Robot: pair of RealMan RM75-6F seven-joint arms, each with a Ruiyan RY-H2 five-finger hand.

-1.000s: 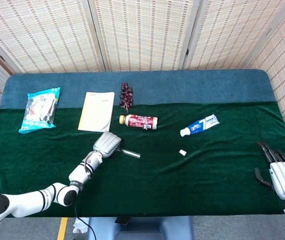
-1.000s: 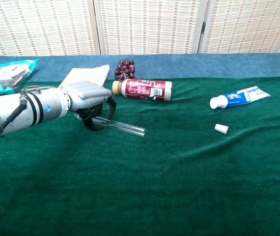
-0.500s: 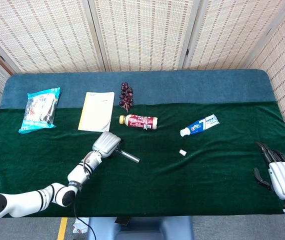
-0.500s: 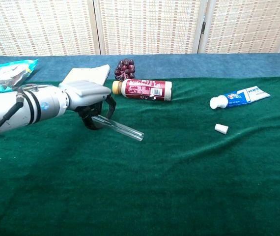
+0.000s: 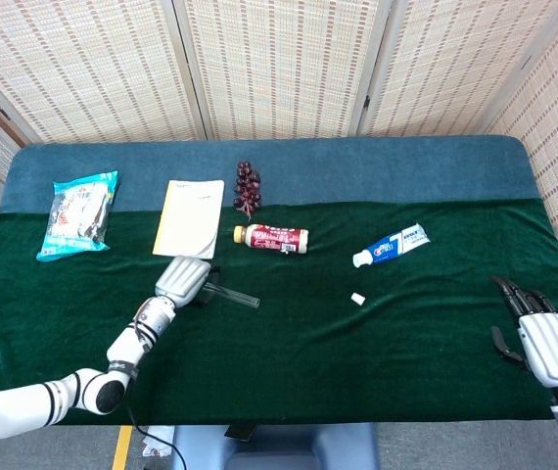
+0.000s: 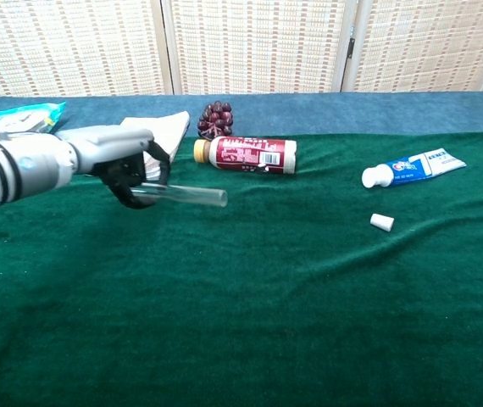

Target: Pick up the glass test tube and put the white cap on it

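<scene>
Test tube (image 6: 182,195): clear glass, roughly level, held clear of the green cloth (image 6: 250,322); closed-in end buried between curled fingers, free end pointing toward the robot's right and slightly nearer, passing in front of the bottle.
Tube against fingers: dark fingers (image 6: 127,182) wrapped under and around the near end, silver back of the hand over the top; most of the tube's length sticking out past them.
Left hand (image 6: 119,157): clenched around the test tube, back of the hand up, knuckles forward; in the head view (image 5: 183,279) just in front of the notebook's near edge.
Left arm: reaching in from the near left edge, forearm slanting up toward the hand across the green cloth.
White cap (image 6: 381,222): lying on the green cloth, well apart from the tube, just in front of the toothpaste tube (image 6: 413,168).
Right hand (image 5: 543,338): at the near right corner of the table, back of the hand up, dark fingers spread apart and holding nothing; seen only from the head camera.
Bottle (image 6: 246,154): lying on its side, yellow cap toward the notebook (image 5: 190,217).
Grapes (image 6: 216,119): dark bunch behind the bottle, on the blue cloth (image 6: 309,114).
Snack bag (image 5: 79,212): far left, on the seam between the blue and green cloths.
</scene>
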